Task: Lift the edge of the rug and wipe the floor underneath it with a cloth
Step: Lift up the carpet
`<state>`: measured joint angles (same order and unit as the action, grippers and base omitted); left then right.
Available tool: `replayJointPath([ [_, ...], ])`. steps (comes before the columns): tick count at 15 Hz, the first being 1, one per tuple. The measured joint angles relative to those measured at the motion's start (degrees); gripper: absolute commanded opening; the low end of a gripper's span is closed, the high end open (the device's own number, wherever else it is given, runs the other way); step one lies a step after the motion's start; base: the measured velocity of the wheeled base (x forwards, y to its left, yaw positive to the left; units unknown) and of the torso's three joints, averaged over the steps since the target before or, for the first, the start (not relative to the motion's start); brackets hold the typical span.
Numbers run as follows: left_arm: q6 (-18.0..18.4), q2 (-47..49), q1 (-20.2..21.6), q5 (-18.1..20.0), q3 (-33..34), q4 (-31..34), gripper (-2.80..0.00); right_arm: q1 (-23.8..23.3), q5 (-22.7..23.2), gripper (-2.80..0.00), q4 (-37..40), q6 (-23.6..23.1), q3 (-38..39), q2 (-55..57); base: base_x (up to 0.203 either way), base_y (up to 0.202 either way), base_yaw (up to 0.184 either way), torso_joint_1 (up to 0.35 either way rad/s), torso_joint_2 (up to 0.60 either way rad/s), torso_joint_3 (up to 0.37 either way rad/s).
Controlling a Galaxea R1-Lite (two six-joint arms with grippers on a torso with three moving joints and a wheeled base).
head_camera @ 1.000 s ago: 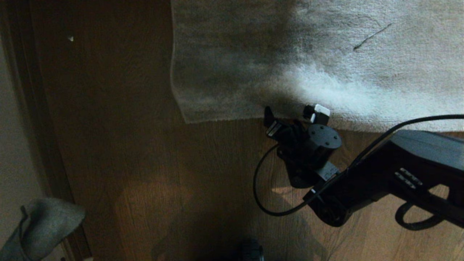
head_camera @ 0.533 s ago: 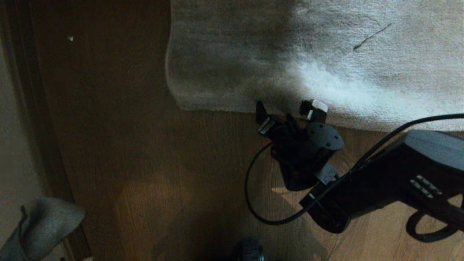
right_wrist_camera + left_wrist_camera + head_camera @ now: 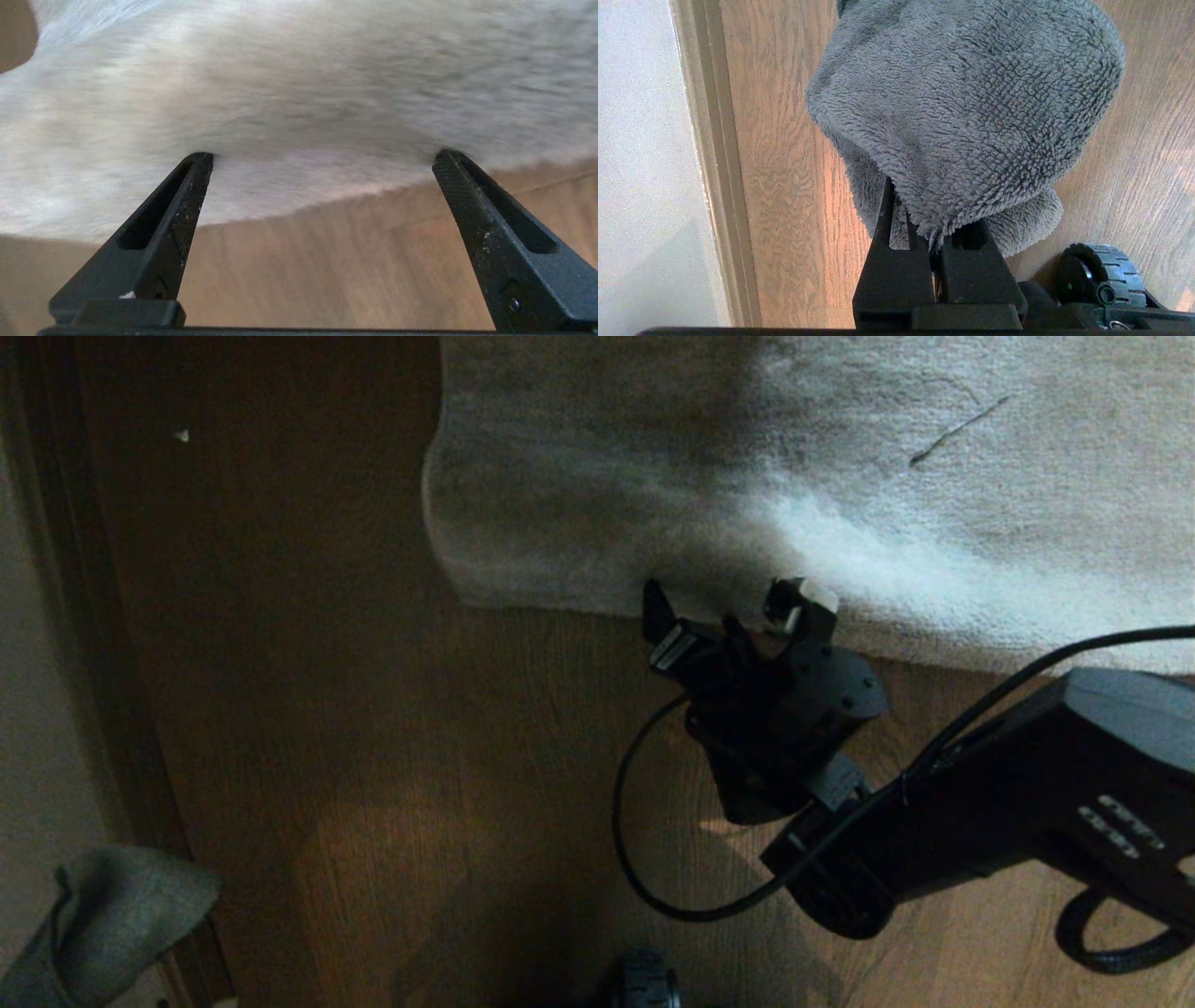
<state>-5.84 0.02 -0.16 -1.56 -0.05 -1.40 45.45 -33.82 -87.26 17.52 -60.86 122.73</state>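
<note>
- Two tasks ahead, judging from the scene: raising the rug edge [image 3: 560,607], then wiping beneath it; the first under way, rug's near edge bulging up.
- Largest item: light grey short-pile rug [image 3: 840,476], filling the upper part of the head view over brown wooden floor [image 3: 420,756], one corner [image 3: 448,588] rounding off toward the left.
- Right tool [image 3: 724,607] at the rug's near border, tips reaching onto the pile, spread wide and holding nothing; same in the right wrist view, right tool [image 3: 322,158] with both fingers [image 3: 187,186] splayed and tips on the fringe.
- Best approach, by judgement: slide one finger low along the boards under the backing, keep the other above the pile, pinch only once the border sits well between them, then raise gently so the flap peels rather than drags.
- Smallest item: plush grey cloth [image 3: 966,107], pinched in the pressed-together left tool [image 3: 934,242], parked at far left near the skirting board [image 3: 714,163], well apart from the rug; also visible as cloth [image 3: 112,915] low in the head view.
</note>
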Motion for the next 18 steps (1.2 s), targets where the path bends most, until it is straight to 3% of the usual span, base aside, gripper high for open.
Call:
replayJointPath([
  [6,0.02,0.00,0.00,0.00,0.00,0.04,-2.80,3.28,0.09,0.00,-0.11,1.12,4.13,0.20,0.000,0.000,0.000,0.000,0.00,0.000],
  [11,-0.02,0.00,0.00,0.00,0.00,0.03,-2.80,7.88,0.05,0.00,-0.03,6.01,9.50,2.94,0.000,0.000,0.000,0.000,0.00,0.000],
  [14,0.00,0.00,0.00,0.00,0.00,0.03,-2.80,7.69,-0.36,0.00,0.02,6.13,8.92,6.43,0.000,0.000,0.000,0.000,0.00,0.000],
  [18,-0.02,0.00,-0.02,-0.01,-0.02,0.02,-2.80,4.10,-0.90,0.00,0.05,5.28,7.77,9.45,0.000,0.000,0.000,0.000,0.00,0.000],
])
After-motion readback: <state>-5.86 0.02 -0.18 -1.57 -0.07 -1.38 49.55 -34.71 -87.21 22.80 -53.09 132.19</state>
